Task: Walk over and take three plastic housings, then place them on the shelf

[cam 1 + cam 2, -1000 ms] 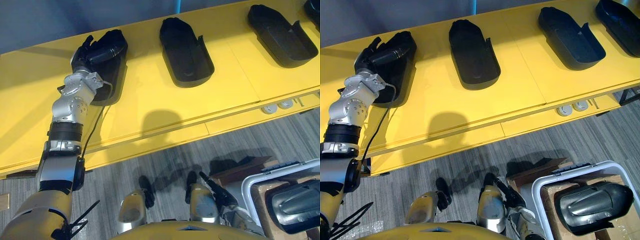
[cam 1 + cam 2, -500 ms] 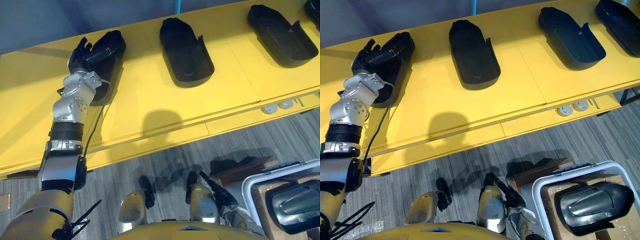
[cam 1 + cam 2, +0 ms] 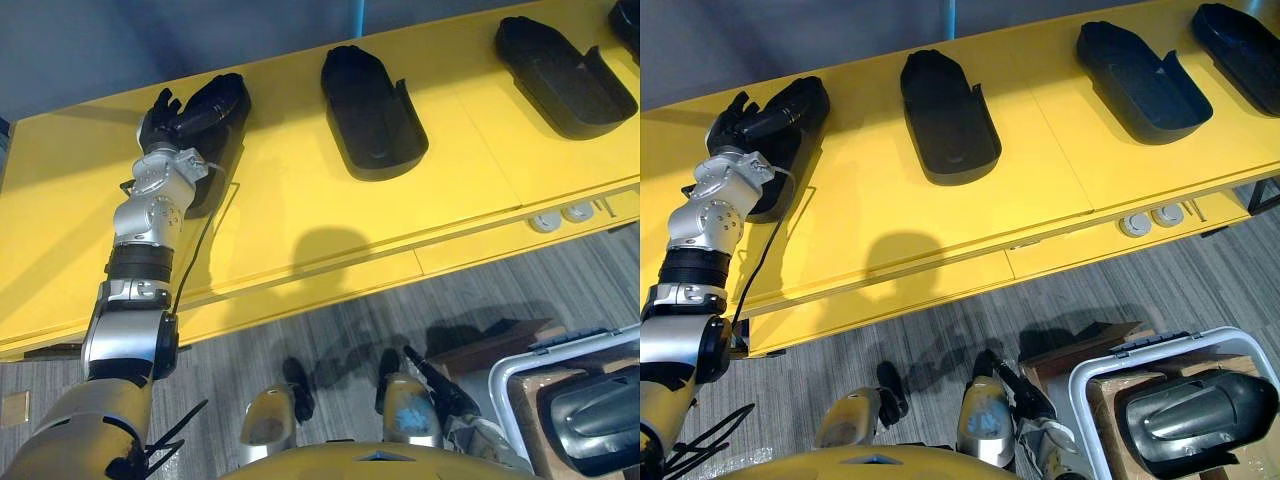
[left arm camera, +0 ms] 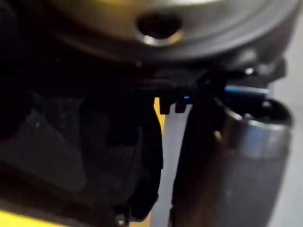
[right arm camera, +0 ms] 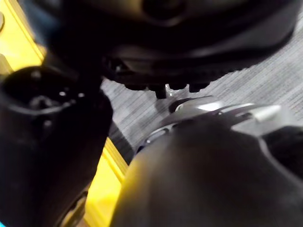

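Several black plastic housings lie in a row on the yellow shelf (image 3: 300, 210). My left hand (image 3: 160, 112) rests at the far left edge of the leftmost housing (image 3: 218, 135), fingers spread and straight; in the left wrist view its thumb (image 4: 232, 165) stands apart from the dark housing (image 4: 71, 156). To the right lie a second housing (image 3: 372, 112), a third (image 3: 565, 75) and a fourth (image 3: 1240, 40). My right hand (image 3: 1025, 395) hangs low over the floor, fingers straight and holding nothing.
A white crate (image 3: 1090, 385) at the lower right holds a cardboard box with another dark housing (image 3: 1190, 425). Two round white objects lie on the lower shelf board. Grey carpet floor (image 3: 330, 330) lies between me and the shelf.
My left hand has slid off the top of the leftmost housing toward its far left edge, and its fingers have stayed straight. The whole picture has shifted slightly.
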Available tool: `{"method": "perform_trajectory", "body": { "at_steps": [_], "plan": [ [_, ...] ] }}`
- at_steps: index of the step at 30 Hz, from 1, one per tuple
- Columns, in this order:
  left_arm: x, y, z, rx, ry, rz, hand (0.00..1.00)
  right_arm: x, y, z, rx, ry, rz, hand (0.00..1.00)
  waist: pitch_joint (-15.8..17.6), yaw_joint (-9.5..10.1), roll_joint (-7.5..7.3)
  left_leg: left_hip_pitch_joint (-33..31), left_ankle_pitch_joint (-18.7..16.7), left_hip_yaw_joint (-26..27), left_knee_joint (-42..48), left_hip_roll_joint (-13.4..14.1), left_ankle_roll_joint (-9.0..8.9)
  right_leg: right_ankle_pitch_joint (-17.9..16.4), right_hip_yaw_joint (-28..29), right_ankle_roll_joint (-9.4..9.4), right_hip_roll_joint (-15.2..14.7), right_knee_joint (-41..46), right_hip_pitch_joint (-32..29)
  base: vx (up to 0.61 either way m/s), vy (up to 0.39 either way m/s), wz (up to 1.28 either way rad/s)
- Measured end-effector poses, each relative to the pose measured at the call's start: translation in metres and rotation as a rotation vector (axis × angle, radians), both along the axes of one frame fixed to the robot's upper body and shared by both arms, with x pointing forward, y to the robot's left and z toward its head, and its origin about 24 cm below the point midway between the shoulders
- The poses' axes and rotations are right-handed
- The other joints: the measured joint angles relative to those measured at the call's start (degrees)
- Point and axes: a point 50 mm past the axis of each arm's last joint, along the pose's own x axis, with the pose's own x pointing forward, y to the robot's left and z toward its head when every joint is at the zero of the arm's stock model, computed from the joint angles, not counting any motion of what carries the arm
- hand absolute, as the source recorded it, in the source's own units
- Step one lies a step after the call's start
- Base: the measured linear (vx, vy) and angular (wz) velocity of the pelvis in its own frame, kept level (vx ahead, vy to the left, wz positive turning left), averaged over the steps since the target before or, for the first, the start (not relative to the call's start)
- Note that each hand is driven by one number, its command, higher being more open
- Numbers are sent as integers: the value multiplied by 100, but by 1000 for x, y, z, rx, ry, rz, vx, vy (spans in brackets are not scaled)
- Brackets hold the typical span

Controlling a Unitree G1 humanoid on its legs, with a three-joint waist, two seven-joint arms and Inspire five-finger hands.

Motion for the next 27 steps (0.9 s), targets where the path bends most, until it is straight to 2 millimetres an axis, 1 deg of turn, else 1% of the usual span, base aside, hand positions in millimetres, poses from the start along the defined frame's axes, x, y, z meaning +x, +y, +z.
{"method": "perform_trajectory", "body": {
  "at_steps": [3, 5, 7, 9, 10, 12, 13, 17, 18, 19, 20, 23, 25, 27],
  "plan": [
    [2, -5, -2, 24, -13, -28, 100, -5, 0, -2, -7, 18, -8, 100, -4, 4, 5, 117, 7, -38, -15, -13, -2, -3, -41, -3, 1, -37, 146, 31, -7, 4],
    [2, -8, 3, 36, -58, -44, 100, -5, -1, -2, -8, 20, -8, 100, -5, 11, 6, 160, 6, -44, -42, -19, -4, -2, -68, -2, 4, -94, 214, -5, -11, 5],
    [0, -11, 12, 86, -113, -42, 100, -8, 0, -3, -8, 26, -9, 100, -25, 19, 16, 195, 16, -57, -106, -33, -8, -2, -96, -2, 6, -116, 258, -10, -15, 6],
    [-5, -19, 30, 111, -218, -65, 100, -14, -1, -4, -12, 44, -6, 100, -45, 61, 35, 265, 29, -85, -158, -42, -8, -1, -144, 0, 5, -173, 349, 16, -12, 6],
    [-11, -25, 42, 133, -294, -93, 100, -22, 0, -7, -10, 67, -5, 100, -131, 122, 48, 313, 52, -85, -227, -56, -22, -2, -154, -1, 10, -199, 385, 39, -7, 1],
    [-16, -30, 53, 150, -354, -116, 100, -27, 1, -9, -7, 89, -9, 100, -215, 161, 58, 354, 76, -84, -276, -69, -31, -2, -161, -1, 9, -217, 393, 61, -8, 1],
    [-23, -31, 62, 173, -414, -132, 100, -29, 0, -10, -6, 97, -12, 100, -249, 150, 71, 427, 88, -94, -329, -86, -37, -2, -177, -1, 8, -254, 468, 58, -1, 2],
    [-40, -38, 78, 207, -533, -182, 100, -38, 0, -12, -6, 122, -17, 100, -600, 158, 140, 495, 106, -133, -436, -111, -57, 0, -265, 3, 3, -394, 589, 37, 1, 7],
    [-43, -41, 82, 212, -557, -191, 100, -39, 0, -13, -5, 128, -18, 100, -627, 167, 143, 521, 114, -152, -453, -111, -62, 0, -285, 3, 4, -397, 625, 16, -7, 7],
    [-45, -43, 84, 214, -570, -197, 100, -40, 0, -13, -4, 133, -19, 100, -638, 177, 143, 560, 127, -160, -482, -112, -71, 0, -296, 2, 7, -402, 658, -12, -12, 5],
    [-48, -44, 86, 222, -584, -200, 100, -42, 0, -14, -3, 143, -21, 100, -717, 197, 145, 591, 157, -164, -542, -117, -89, 0, -305, 2, 13, -412, 670, 0, 0, 0],
    [-52, -40, 90, 282, -587, -172, 100, -45, 0, -15, 0, 154, -27, 100, -807, 201, 147, 684, 278, -167, -774, -145, -101, 15, -332, 24, 25, -486, 730, -35, -10, 2],
    [-53, -34, 85, 300, -566, -154, 100, -48, -1, -15, 0, 161, -33, 100, -864, 192, 174, 723, 300, -172, -901, -167, -132, 27, -351, 41, 26, -506, 732, -56, -3, 2],
    [-56, -18, 70, 332, -500, -109, 100, -50, -4, -15, -10, 169, -40, 100, -887, 178, 189, 790, 345, -156, -1009, -195, -129, 35, -347, 53, 21, -508, 747, -14, 4, -2]
  ]
}}
